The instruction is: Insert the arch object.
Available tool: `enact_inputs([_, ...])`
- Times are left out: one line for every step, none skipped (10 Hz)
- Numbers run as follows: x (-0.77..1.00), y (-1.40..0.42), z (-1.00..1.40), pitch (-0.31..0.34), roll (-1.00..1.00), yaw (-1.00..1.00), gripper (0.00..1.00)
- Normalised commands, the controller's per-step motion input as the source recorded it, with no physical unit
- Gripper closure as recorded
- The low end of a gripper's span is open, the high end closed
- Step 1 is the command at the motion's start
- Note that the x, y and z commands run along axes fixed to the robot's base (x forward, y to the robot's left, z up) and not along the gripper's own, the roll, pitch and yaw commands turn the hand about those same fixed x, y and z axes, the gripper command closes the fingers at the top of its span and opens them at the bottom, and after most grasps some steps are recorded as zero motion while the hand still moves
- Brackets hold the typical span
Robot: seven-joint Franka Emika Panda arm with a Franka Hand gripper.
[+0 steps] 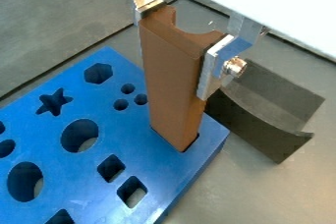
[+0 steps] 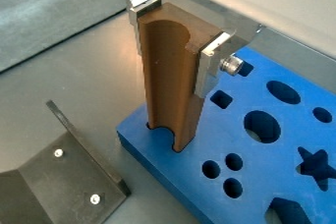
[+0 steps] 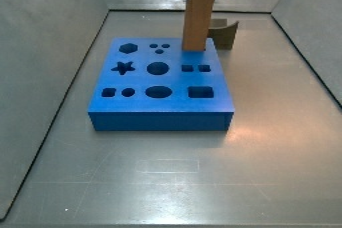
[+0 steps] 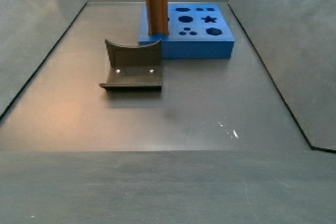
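Arch object (image 1: 171, 81) upright between claw (image 1: 184, 33) fingers, lower end seemingly in blue board (image 1: 79, 169).

A blue board (image 3: 160, 112) lay flat on the grey desk (image 3: 160, 177), cut through with a star hole (image 3: 123, 69), round holes and square ones. A dark L-shaped fixture (image 4: 132, 68) stood on the desk just beside the board's corner, the one under the end effector (image 1: 184, 31). Two small screws (image 2: 58, 152) showed on its base plate in a wrist view. Grey walls (image 3: 60, 32) enclosed the desk.
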Motion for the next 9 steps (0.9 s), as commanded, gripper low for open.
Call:
enact_inputs([0.0,0.0,-0.3,-0.007,-0.03,0.0,1.0])
enact_inputs([0.0,0.0,-0.23,-0.009,-0.02,0.0,1.0])
enact_inputs([0.0,0.0,-0.19,-0.014,-0.02,0.0,1.0])
enact_inputs([0.0,0.0,-0.18,-0.013,-0.02,0.0,1.0])
enact_inputs([0.0,0.0,-0.16,0.0,-0.03,0.0,1.0])
enact_inputs([0.0,0.0,-0.22,-0.01,-0.04,0.0,1.0])
enact_inputs([0.0,0.0,-0.22,-0.003,-0.04,0.0,1.0])
enact_inputs([0.0,0.0,-0.24,0.0,-0.05,0.0,1.0])
enact_inputs([0.0,0.0,-0.26,-0.004,-0.05,0.0,1.0])
